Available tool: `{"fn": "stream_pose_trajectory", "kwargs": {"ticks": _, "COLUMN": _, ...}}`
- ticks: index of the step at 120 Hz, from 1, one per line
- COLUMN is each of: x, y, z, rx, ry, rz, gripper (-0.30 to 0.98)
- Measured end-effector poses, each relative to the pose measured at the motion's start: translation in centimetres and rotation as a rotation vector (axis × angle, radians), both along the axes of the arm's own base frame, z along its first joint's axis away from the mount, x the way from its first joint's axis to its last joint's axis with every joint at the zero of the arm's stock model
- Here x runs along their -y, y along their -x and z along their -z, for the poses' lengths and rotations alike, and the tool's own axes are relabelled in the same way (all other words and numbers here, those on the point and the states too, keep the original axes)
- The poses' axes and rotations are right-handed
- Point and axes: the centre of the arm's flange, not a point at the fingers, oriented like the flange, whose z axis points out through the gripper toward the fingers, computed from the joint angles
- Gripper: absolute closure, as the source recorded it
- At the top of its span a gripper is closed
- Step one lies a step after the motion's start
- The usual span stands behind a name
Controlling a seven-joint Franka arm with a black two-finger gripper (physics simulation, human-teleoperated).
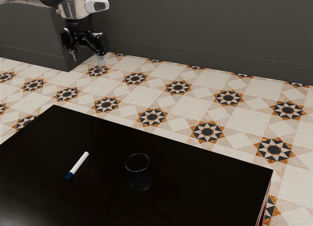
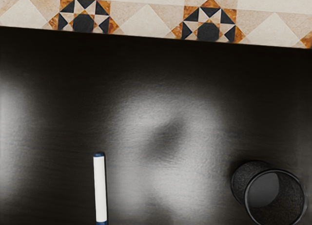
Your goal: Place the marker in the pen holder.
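Observation:
High at the upper left of the exterior view, my gripper [image 1: 87, 58] is open, its two fingertips wide apart with nothing between them. Well below it, the white marker [image 1: 79, 163] with a dark blue cap lies flat on the black table [image 1: 161, 143]. The pen holder [image 1: 140, 180], a dark round mesh cup, stands upright, apart from the marker on the side toward the exterior view's right. From the hand's camera, both the marker [image 2: 100, 188] and the pen holder [image 2: 241, 182] are seen, the cup's open mouth showing no pens inside.
The table's far edge [image 1: 164, 137] crosses the exterior view, with patterned floor tiles [image 1: 178, 87] beyond it. A dark grey wall [image 1: 205, 30] rises behind the floor. Bare tabletop [image 2: 165, 98] separates the marker from the cup.

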Motion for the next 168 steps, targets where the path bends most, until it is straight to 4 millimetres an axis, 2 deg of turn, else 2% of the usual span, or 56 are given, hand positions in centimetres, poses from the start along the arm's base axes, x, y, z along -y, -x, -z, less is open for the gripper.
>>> {"fn": "stream_pose_trajectory", "kwargs": {"ticks": 11, "x": 0.9, "y": -0.5, "z": 0.7, "rx": -0.010, "ry": 0.005, "rz": 0.011, "gripper": 0.00}}
{"fn": "stream_pose_trajectory", "kwargs": {"ticks": 23, "x": 0.6, "y": -0.7, "z": 1.2, "rx": -0.020, "ry": 0.004, "rz": 0.004, "gripper": 0.00}}
{"fn": "stream_pose_trajectory", "kwargs": {"ticks": 37, "x": 0.1, "y": -0.3, "z": 2.1, "rx": -0.045, "ry": 0.000, "rz": -0.005, "gripper": 0.00}}
{"fn": "stream_pose_trajectory", "kwargs": {"ticks": 45, "x": -0.1, "y": 0.9, "z": 3.0, "rx": -0.073, "ry": -0.007, "rz": -0.005, "gripper": 0.00}}
{"fn": "stream_pose_trajectory", "kwargs": {"ticks": 56, "x": -0.7, "y": 3.0, "z": 5.5, "rx": -0.117, "ry": -0.015, "rz": -0.009, "gripper": 0.00}}
{"fn": "stream_pose_trajectory", "kwargs": {"ticks": 67, "x": -1.7, "y": 3.8, "z": 8.4, "rx": -0.151, "ry": -0.028, "rz": -0.019, "gripper": 0.00}}
{"fn": "stream_pose_trajectory", "kwargs": {"ticks": 77, "x": -3.2, "y": 4.6, "z": 11.7, "rx": -0.174, "ry": -0.030, "rz": -0.039, "gripper": 0.00}}
{"fn": "stream_pose_trajectory", "kwargs": {"ticks": 90, "x": -6.1, "y": 5.9, "z": 17.5, "rx": -0.212, "ry": -0.024, "rz": -0.085, "gripper": 0.00}}
{"fn": "stream_pose_trajectory", "kwargs": {"ticks": 102, "x": -8.5, "y": 6.8, "z": 21.3, "rx": -0.213, "ry": -0.018, "rz": -0.126, "gripper": 0.00}}
{"fn": "stream_pose_trajectory", "kwargs": {"ticks": 120, "x": -9.5, "y": 7.5, "z": 25.9, "rx": -0.204, "ry": -0.018, "rz": -0.140, "gripper": 0.00}}
{"fn": "stream_pose_trajectory", "kwargs": {"ticks": 136, "x": -9.1, "y": 7.7, "z": 28.9, "rx": -0.181, "ry": -0.021, "rz": -0.130, "gripper": 0.00}}
{"fn": "stream_pose_trajectory", "kwargs": {"ticks": 168, "x": -8.2, "y": 7.9, "z": 32.3, "rx": -0.151, "ry": -0.027, "rz": -0.108, "gripper": 0.00}}
